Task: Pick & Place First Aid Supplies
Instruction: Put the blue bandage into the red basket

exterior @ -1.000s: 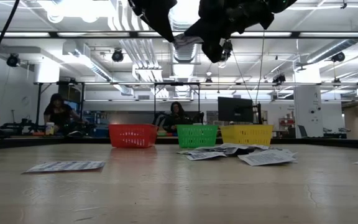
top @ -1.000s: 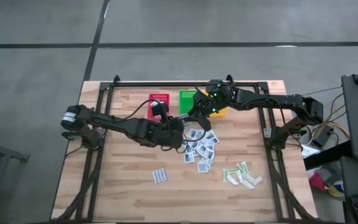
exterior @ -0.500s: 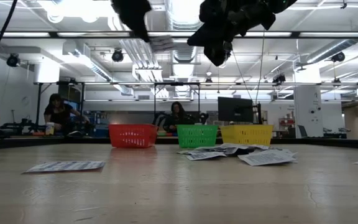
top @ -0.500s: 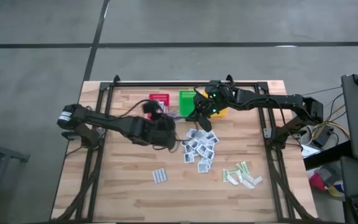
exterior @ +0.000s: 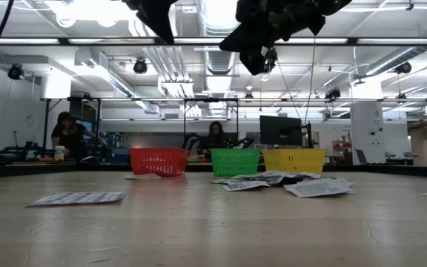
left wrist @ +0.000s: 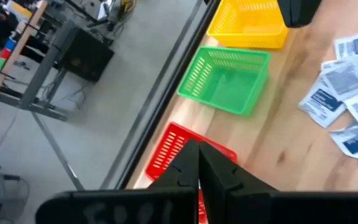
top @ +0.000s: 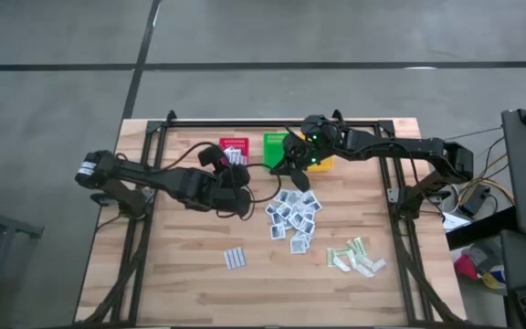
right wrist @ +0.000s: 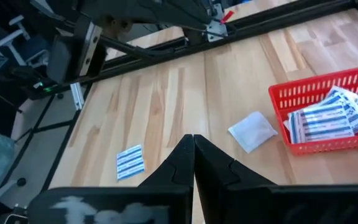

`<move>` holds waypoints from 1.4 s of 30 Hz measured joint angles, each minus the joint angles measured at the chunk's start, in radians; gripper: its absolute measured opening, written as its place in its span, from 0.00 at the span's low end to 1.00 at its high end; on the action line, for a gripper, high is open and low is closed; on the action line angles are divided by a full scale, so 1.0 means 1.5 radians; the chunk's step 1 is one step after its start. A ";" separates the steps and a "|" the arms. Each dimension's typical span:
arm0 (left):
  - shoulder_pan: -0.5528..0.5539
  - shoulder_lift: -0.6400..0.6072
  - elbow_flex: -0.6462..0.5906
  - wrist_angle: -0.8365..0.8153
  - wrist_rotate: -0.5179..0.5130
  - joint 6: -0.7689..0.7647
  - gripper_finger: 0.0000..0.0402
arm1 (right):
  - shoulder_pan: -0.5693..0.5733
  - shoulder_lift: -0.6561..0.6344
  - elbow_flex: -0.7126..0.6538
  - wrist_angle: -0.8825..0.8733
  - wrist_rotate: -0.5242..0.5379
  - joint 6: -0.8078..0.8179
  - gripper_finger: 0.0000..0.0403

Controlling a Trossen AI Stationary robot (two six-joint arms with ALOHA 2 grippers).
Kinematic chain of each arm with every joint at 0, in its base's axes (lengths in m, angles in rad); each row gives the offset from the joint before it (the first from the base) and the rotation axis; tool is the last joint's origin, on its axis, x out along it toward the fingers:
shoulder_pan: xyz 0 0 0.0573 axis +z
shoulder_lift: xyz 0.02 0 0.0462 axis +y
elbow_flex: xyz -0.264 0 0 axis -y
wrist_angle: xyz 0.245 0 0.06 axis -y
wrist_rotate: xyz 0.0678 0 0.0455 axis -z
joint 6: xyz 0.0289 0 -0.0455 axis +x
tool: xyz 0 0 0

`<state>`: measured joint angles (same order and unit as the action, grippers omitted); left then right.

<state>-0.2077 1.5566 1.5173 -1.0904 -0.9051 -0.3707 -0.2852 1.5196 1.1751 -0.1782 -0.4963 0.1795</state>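
Nearest the front table edge: striped packet [top: 235, 259] alone, long axis roughly front-to-back; beige strips [top: 355, 257] heaped toward the right front. Mid-table: pile of square packets [top: 294, 217], loose scatter, no common axis. Behind: red basket [top: 234, 150], green basket [top: 276, 149], yellow basket [left wrist: 249, 23] in a row along the far edge. Red basket already holding striped packets, visible from the right wrist. One white square packet [right wrist: 253, 131] flat on the table just beside the red basket, outside it.

Key relation: pile sits just in front of the right pincer [top: 296, 172] and to the right of the left pincer [top: 229, 170]; right arm nearer to the pile, left arm nearer to the stray packet and the striped one.

Left pincer [left wrist: 198, 163]: fingers pressed together, nothing between them, raised above the table by the red basket, arm stretched in from the left edge.

Right pincer [right wrist: 193, 152]: fingers likewise together, empty, raised by the green basket, arm reaching in from the right rear, wrist pointing toward the left side.

Likely next: reopen and descend on a packet.
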 joint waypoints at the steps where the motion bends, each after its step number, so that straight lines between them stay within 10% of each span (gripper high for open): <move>1: -0.001 0.000 0.000 -0.006 0.006 -0.009 0.01 | 0.000 0.000 0.000 -0.005 -0.001 0.000 0.02; 12: 0.003 -0.004 -0.149 0.007 0.110 -0.191 0.02 | 0.001 -0.008 -0.001 -0.019 -0.004 -0.038 0.02; 34: 0.191 -0.008 -0.346 0.265 0.492 -0.101 0.42 | -0.009 -0.058 -0.001 -0.079 -0.004 -0.054 0.02; 42: 0.188 -0.007 -0.388 0.296 0.498 -0.097 0.44 | -0.018 -0.064 -0.001 -0.078 -0.003 -0.055 0.02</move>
<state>0.0742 1.5459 0.9359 -0.6458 -0.1578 -0.5163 -0.3115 1.4242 1.1732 -0.2958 -0.5014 0.0975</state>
